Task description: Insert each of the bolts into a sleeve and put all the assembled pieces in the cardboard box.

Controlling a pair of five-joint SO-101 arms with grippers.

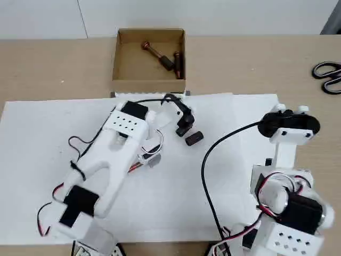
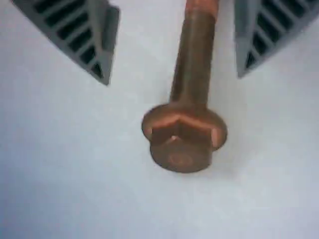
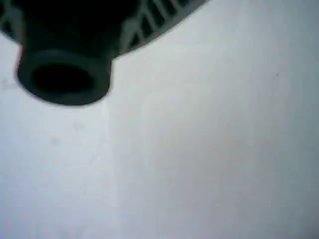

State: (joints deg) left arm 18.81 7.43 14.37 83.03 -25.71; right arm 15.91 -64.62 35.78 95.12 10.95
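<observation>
The left hand (image 2: 173,77) hangs released over the white paper sheet (image 2: 60,189). Its ribbed grey fingers (image 2: 84,40) stand either side of the copper-coloured hex-flanged metal bolt (image 2: 188,114), apart from it. The bolt lies flat on the paper near the middle of the wooden table (image 1: 240,64). It looks stiff, dense and smooth, so it may roll. A grip across the plain shank just behind the flange should suit. The right hand (image 3: 84,22) appears to be grasping a black tubular sleeve (image 3: 64,74). A second black sleeve (image 1: 194,138) lies right of the left arm. The brown cardboard box (image 1: 133,69) at the far side holds two assembled pieces (image 1: 160,56).
</observation>
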